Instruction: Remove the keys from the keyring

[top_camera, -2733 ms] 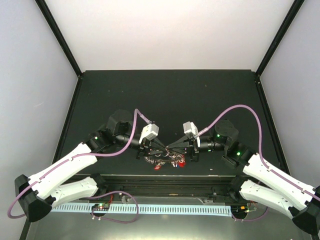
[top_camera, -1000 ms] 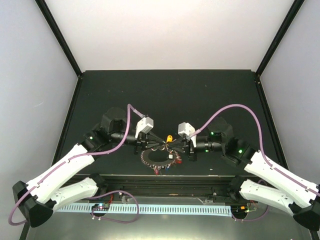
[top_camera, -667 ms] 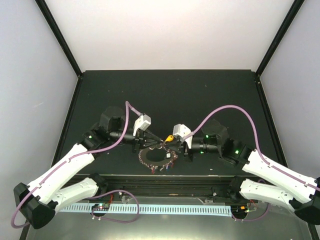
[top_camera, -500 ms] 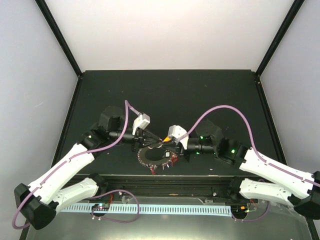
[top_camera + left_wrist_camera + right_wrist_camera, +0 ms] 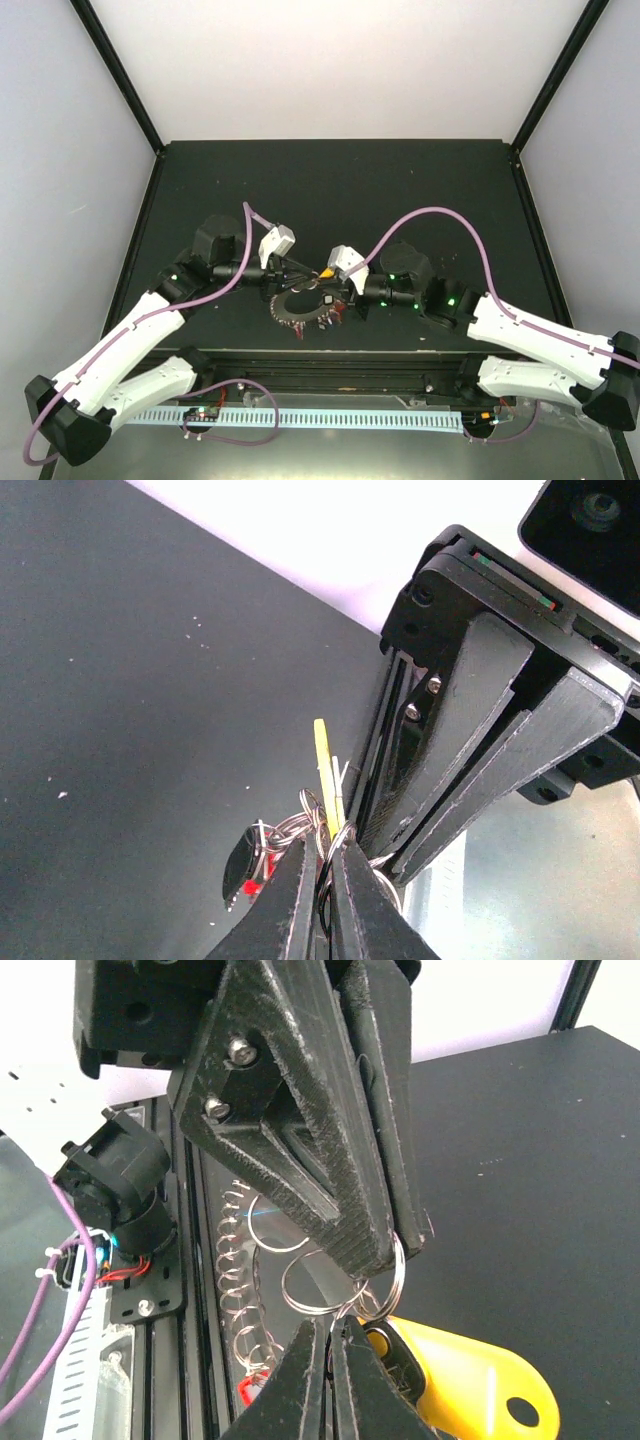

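The keys [image 5: 285, 314] hang as a spiky silvery wreath, some with red heads, between the two grippers near the table's front edge. My left gripper [image 5: 311, 276] [image 5: 325, 868] is shut on a wire loop of the keyring [image 5: 338, 838]. Facing it tip to tip, my right gripper [image 5: 324, 284] [image 5: 331, 1338] is shut on a small linked ring [image 5: 316, 1311]. A yellow plastic tag [image 5: 470, 1380] [image 5: 326, 272] and a black fob [image 5: 240, 865] hang from the same cluster of rings. In the right wrist view the keys [image 5: 235, 1290] dangle below the left gripper's fingers [image 5: 320, 1140].
The black table [image 5: 330, 190] stretches behind the grippers. Its front edge, a metal rail [image 5: 330, 362], runs just below the hanging keys. A pale cable strip [image 5: 300, 418] lies in front. Purple cables [image 5: 440, 215] arc over both wrists.
Both grippers have slid left and slightly toward the back, still tip to tip, carrying the key bunch with them. The right arm has stretched further left. Neither grip has changed.
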`<state>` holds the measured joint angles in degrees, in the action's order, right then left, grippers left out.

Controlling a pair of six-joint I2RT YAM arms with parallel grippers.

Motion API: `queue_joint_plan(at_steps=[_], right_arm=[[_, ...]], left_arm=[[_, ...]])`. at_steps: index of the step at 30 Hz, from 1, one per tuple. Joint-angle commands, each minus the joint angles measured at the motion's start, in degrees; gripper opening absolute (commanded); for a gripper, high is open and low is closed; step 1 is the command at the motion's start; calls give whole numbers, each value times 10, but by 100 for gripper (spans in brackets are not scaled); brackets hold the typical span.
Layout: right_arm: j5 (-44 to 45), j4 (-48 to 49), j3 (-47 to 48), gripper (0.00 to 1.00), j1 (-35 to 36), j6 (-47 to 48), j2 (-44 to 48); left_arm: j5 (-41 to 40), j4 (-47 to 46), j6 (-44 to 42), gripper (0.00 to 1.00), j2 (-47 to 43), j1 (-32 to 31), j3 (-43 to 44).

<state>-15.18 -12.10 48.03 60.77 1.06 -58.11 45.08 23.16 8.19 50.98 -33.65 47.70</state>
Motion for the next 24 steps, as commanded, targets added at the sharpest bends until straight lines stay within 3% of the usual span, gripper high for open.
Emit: queue_joint_plan(at_steps=[1,10,20,24], right_arm=[[-44,73,-39,1,27,-57,-13],[-39,267,-109,1,26,-162,-5],[7,371,-134,1,26,-213,7],[18,354,-137,1,26,-209,14]], left_arm=[[-20,-109,20,2,-4,5,18],[-22,-115,27,1,-5,6,15],[-12,-135,47,2,-9,12,8],[-28,-132,49,1,-22,23,8]])
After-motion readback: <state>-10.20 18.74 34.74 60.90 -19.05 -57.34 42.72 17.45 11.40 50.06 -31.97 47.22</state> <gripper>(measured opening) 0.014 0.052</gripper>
